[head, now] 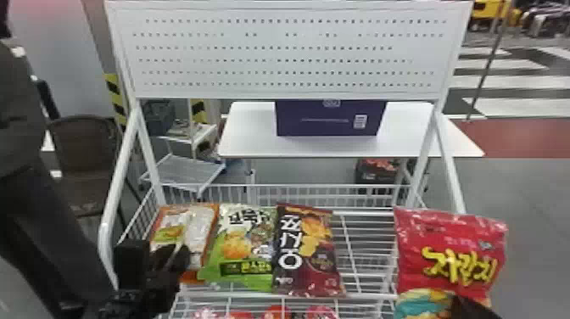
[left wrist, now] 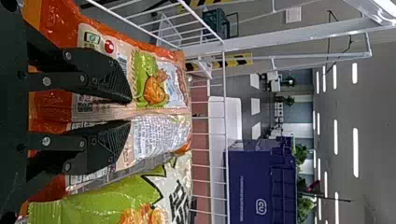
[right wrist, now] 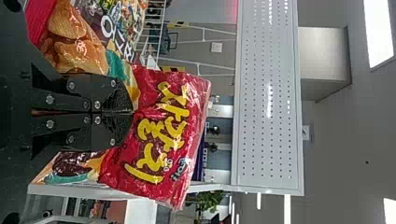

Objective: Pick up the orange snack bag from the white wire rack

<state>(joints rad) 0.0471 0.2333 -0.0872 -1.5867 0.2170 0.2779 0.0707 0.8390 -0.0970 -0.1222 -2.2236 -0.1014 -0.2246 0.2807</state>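
Note:
In the head view the orange snack bag stands at the left end of the white wire rack. My left gripper is in front of its lower left part. From the left wrist, the gripper is open, with the back seam of the orange bag running between its fingers. My right gripper, a dark shape at the head view's bottom right, is shut, empty, by the lower part of a red snack bag, upright at the rack's right side.
A green bag leans right beside the orange one, then a dark red bag. Red packages lie on a lower level. The rack's white side post rises left of the orange bag. Behind stands a table with a purple box.

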